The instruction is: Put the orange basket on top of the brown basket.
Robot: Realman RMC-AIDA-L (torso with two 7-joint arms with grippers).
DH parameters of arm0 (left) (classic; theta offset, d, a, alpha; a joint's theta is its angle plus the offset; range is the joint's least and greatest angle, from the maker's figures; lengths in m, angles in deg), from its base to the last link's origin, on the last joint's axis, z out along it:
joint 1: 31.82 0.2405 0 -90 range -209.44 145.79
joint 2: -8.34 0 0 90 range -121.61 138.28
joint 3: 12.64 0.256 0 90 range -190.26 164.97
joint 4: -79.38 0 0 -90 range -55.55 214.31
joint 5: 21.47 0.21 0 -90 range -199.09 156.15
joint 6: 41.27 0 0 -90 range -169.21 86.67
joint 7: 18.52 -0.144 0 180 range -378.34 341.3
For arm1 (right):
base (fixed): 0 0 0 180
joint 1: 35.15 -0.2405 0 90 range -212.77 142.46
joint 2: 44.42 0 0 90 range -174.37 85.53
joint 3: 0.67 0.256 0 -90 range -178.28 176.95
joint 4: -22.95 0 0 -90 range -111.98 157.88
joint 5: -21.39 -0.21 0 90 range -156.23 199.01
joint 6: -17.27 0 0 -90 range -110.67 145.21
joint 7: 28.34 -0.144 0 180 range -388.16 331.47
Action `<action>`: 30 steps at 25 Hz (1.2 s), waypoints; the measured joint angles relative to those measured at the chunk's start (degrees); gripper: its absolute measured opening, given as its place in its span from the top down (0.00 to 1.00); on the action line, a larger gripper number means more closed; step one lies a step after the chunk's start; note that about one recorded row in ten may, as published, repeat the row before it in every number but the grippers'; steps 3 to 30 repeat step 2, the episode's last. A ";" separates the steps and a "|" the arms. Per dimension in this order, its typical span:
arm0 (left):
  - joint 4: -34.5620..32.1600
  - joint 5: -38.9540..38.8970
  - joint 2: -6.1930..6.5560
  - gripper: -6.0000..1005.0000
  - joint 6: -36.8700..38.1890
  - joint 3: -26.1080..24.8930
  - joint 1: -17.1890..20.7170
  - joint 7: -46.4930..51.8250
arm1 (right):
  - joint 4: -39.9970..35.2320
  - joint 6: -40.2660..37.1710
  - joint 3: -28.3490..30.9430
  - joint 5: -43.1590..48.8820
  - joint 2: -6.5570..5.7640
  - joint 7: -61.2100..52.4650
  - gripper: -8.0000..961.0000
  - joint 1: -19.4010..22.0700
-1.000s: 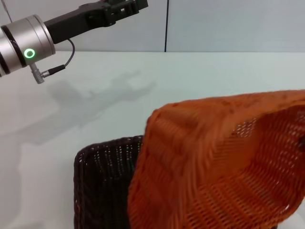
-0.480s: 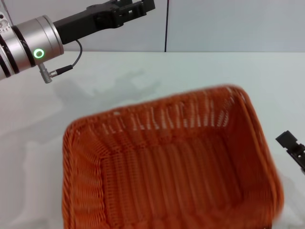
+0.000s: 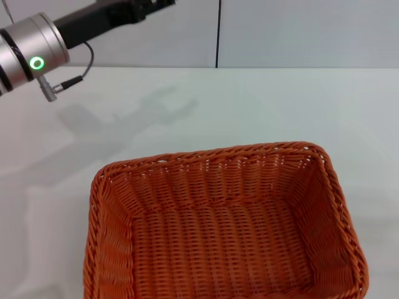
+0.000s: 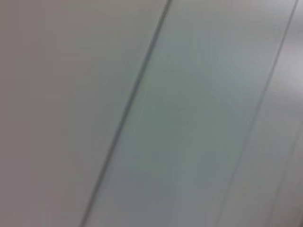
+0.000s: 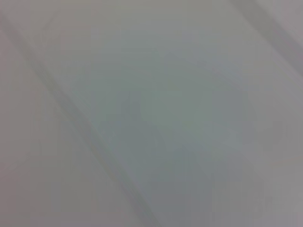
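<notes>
The orange basket (image 3: 224, 230) stands upright and level at the near middle of the white table (image 3: 280, 106), its open mouth facing up and nothing inside it. No gripper touches it. The brown basket is hidden from view. My left arm (image 3: 31, 56) reaches across the far left, high above the table, and its black gripper (image 3: 140, 6) is cut off by the picture's upper edge, well away from the orange basket. My right gripper is out of view. Both wrist views show only pale blank surfaces with dark seams.
A light wall with a dark vertical seam (image 3: 219, 34) rises behind the table. The left arm's shadow (image 3: 124, 121) lies on the table behind the basket.
The orange basket went from tilted at the right to level and upright, covering the spot where the brown basket showed. The right gripper, seen at the right edge half a second ago, has left the view.
</notes>
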 joint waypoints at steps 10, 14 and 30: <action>-0.09 -0.82 -0.41 0.14 -0.55 -2.69 0.07 -2.17 | -2.36 2.79 6.62 -0.08 -0.99 -0.06 0.42 -1.06; -0.09 -0.82 -0.41 0.14 -0.55 -2.69 0.07 -2.17 | -2.36 2.79 6.62 -0.08 -0.99 -0.06 0.42 -1.06; -0.09 -0.82 -0.41 0.14 -0.55 -2.69 0.07 -2.17 | -2.36 2.79 6.62 -0.08 -0.99 -0.06 0.42 -1.06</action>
